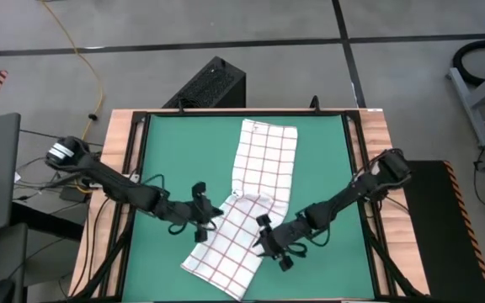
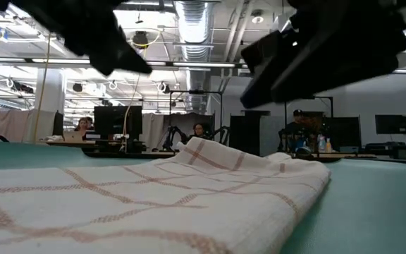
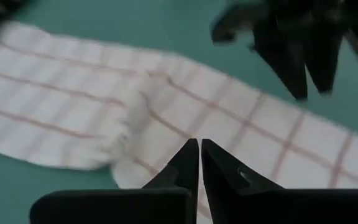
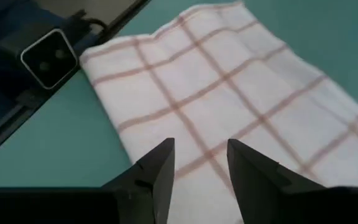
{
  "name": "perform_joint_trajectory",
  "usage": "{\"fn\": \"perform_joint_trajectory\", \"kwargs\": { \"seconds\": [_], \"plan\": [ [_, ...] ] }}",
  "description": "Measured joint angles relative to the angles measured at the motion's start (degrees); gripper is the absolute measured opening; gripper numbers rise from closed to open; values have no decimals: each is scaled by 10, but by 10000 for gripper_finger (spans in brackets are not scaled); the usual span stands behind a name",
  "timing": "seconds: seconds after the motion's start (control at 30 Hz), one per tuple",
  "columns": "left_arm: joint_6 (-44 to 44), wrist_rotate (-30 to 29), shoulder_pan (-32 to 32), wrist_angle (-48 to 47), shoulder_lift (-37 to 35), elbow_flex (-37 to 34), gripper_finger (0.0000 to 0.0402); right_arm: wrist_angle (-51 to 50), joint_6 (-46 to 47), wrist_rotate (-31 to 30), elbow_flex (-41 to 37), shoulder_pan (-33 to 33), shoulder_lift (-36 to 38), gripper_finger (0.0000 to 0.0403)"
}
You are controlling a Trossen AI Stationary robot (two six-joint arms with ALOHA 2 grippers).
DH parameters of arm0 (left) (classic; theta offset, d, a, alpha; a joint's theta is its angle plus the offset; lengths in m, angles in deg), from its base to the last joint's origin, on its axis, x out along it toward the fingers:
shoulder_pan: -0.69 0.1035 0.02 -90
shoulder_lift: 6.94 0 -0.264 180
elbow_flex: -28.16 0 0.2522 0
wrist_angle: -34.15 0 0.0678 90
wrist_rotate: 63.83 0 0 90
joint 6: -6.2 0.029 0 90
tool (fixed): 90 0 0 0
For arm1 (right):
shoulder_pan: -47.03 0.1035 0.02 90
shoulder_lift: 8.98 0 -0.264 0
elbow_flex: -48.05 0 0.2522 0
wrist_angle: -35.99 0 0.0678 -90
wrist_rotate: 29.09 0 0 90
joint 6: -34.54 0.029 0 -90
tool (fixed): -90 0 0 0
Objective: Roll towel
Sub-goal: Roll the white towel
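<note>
The towel (image 1: pixel 259 164), white with a grid of red-brown lines, lies long on the green mat (image 1: pixel 175 151), running from the far middle to the near edge, with a bend and a raised fold (image 2: pixel 203 152) about halfway. My left gripper (image 1: pixel 217 212) hovers shut at the towel's left edge by that bend, its fingertips (image 3: pixel 199 149) together over the cloth (image 3: pixel 73 106). My right gripper (image 1: pixel 261 238) hovers open over the near half's right side, with cloth (image 4: pixel 229 81) showing between and beyond its fingers (image 4: pixel 201 152).
A black frame (image 1: pixel 137 168) borders the mat on the wooden table. A small camera block (image 4: pixel 48 56) sits at the table's near edge. Bare mat lies to the left and right of the towel. The right arm's gripper (image 3: pixel 297 50) shows across the towel in the left wrist view.
</note>
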Motion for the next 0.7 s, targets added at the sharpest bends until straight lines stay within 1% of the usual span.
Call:
{"fn": "perform_joint_trajectory", "kwargs": {
  "seconds": [0.13,0.23,0.3,0.43,0.53,0.7],
  "plan": [
    [-16,76,-4,20,50,0,1,57,-2,34,0,-6,-26,159],
    [-27,99,-11,32,69,0,2,82,-5,42,8,-3,-46,161],
    [-27,95,-14,40,75,0,2,59,-20,41,21,5,-59,169],
    [-16,67,-18,56,75,0,2,9,-41,45,57,20,-84,192],
    [-11,50,-17,64,73,0,2,-26,-75,41,88,31,-109,209],
    [-8,33,-18,64,74,0,2,-91,-115,41,152,50,-144,223]
  ]
}}
